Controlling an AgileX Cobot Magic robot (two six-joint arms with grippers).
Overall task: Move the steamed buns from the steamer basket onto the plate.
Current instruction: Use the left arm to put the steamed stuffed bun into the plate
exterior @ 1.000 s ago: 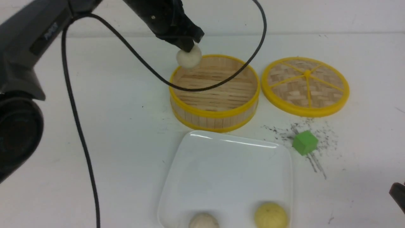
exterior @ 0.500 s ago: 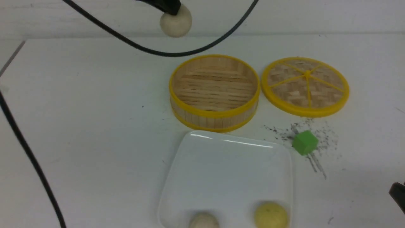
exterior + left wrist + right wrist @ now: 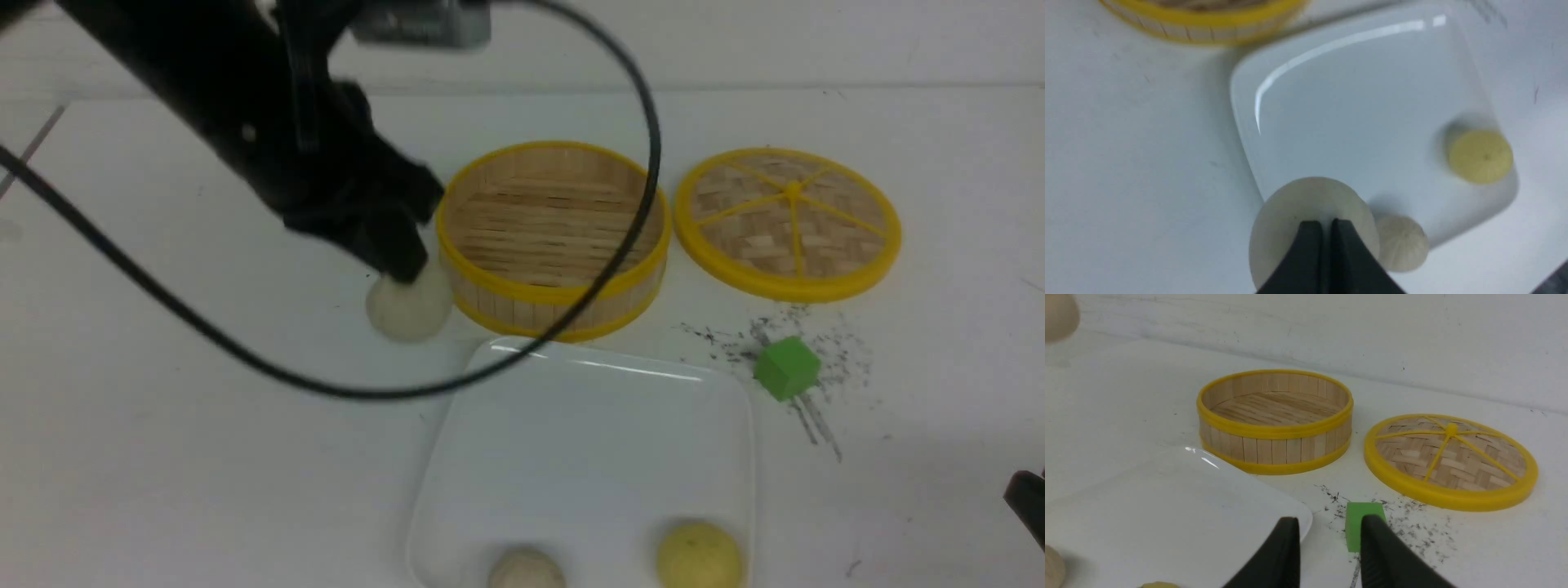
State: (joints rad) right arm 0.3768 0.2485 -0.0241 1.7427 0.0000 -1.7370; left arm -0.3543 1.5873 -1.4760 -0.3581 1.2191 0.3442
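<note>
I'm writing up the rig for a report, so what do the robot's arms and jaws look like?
The left arm is bulky and black, with a grey box above it and a black cable looping off it. Both arms' jaws are black, tapering wedges.

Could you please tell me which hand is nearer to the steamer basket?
Left. The left hand, shut on an off-white bun, hangs just beside the left wall of the steamer basket; the right hand is farther off, past the green cube.
</note>
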